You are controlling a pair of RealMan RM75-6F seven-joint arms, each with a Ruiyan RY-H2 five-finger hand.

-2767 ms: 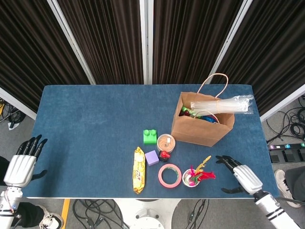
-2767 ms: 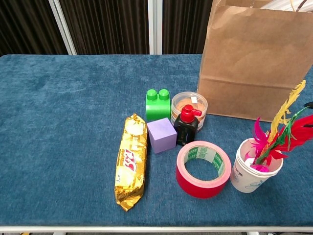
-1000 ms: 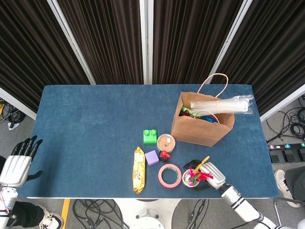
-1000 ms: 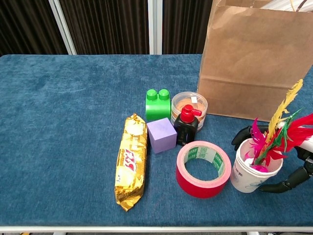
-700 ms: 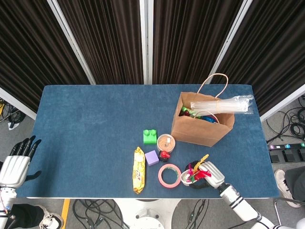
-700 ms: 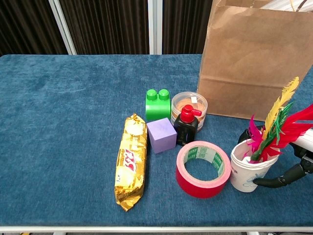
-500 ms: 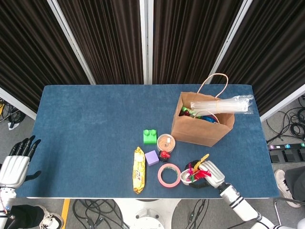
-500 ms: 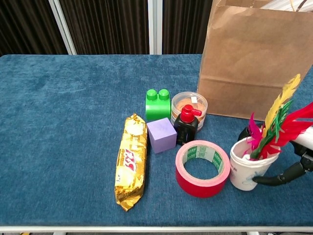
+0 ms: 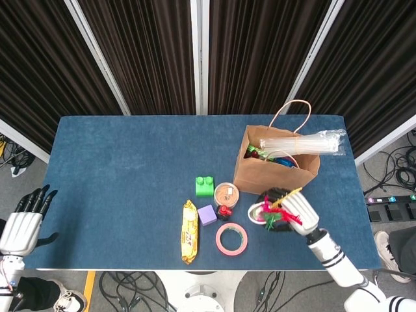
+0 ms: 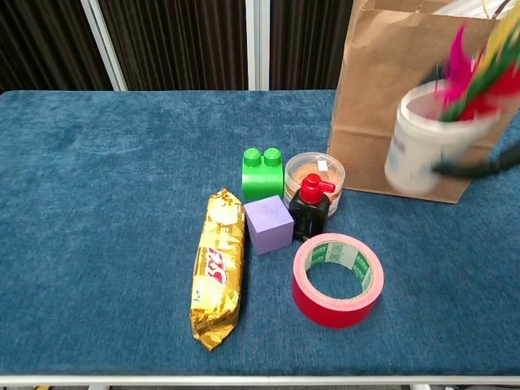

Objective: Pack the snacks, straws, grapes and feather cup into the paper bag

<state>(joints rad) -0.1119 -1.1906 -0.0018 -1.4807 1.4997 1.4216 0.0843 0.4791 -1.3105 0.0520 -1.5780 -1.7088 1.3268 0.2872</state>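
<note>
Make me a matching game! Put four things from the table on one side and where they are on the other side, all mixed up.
Things:
1. feather cup
2. straws
3. gold snack packet
4. red tape roll

Places:
A. lying flat left of the purple cube
B. held up off the table by the right robot hand
C. resting across the top of the paper bag
D. flat on the table in front of the little black bottle

Pairs: 1-B, 2-C, 3-A, 4-D

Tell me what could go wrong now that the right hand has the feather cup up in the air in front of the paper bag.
The straws lie across the paper bag's mouth, so the feather cup in the right hand may knock them off or find too little room. The cup looks tilted in the head view, so feathers could spill. A bump against the bag's front wall might tip or shift it.
</note>
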